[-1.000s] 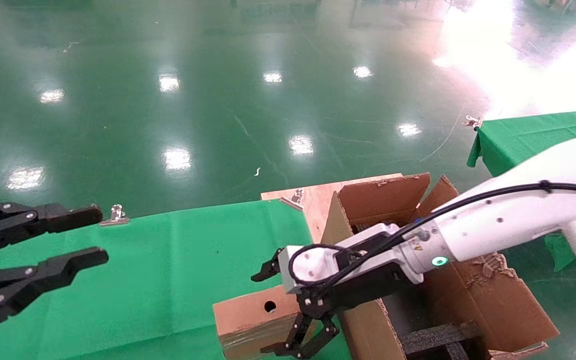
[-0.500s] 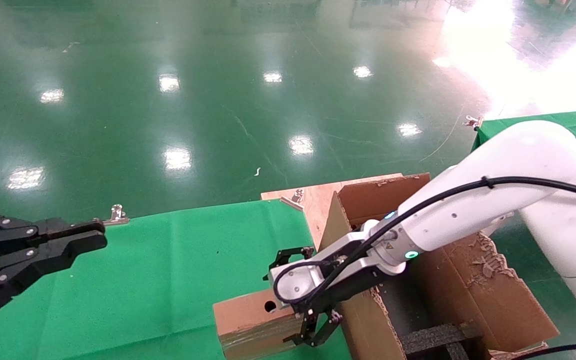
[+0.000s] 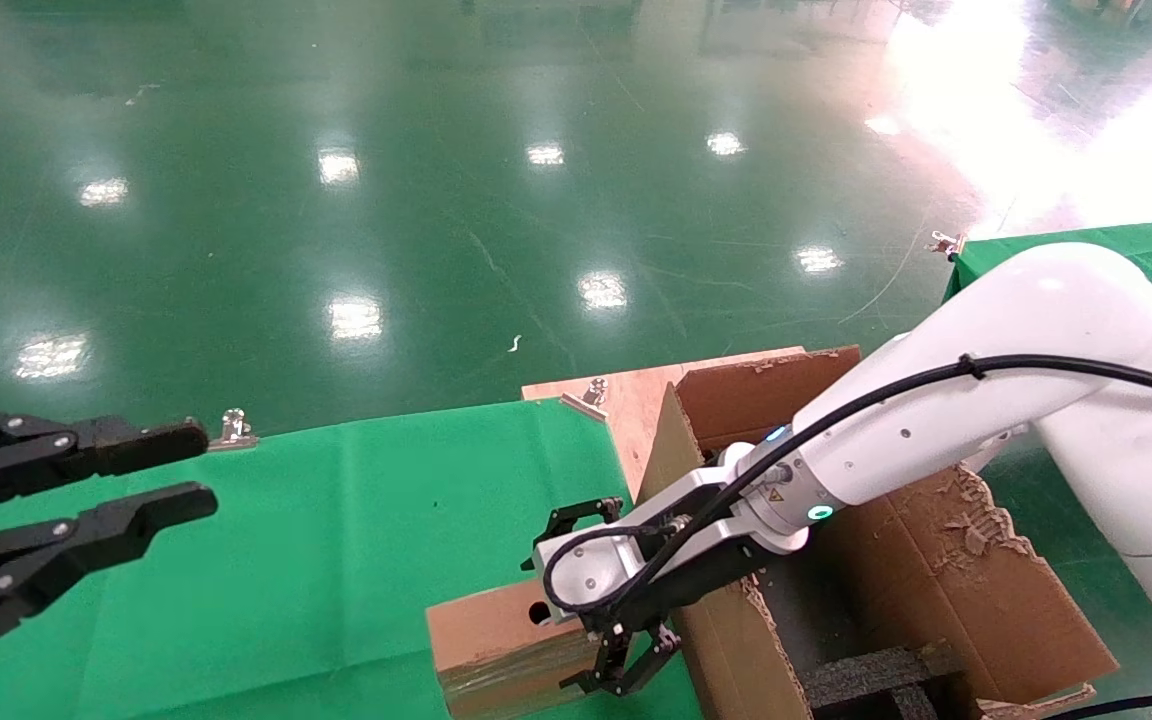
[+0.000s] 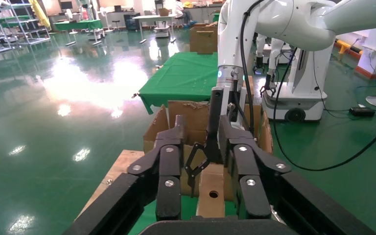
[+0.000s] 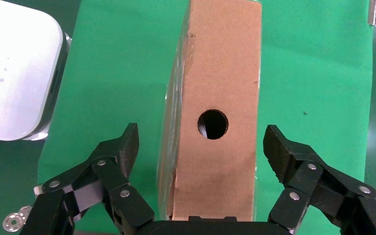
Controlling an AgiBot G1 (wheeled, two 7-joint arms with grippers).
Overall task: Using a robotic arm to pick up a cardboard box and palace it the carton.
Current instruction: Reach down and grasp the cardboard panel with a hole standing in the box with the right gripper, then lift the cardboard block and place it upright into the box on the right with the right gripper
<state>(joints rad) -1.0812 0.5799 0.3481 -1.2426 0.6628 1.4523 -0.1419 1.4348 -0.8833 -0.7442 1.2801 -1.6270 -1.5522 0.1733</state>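
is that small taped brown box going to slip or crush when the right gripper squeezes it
The small brown cardboard box wrapped in clear tape probably stays stiff; its faces look flat and undented. The glossy tape may make it slippery. It stands on a narrow side, so the open right gripper straddling it could tip it if one finger touches first.

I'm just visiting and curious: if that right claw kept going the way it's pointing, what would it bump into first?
Most likely the cardboard box. The right gripper is open, one finger on each side of the box's holed face, so going straight on, its palm would meet that face first, with the green cloth below.
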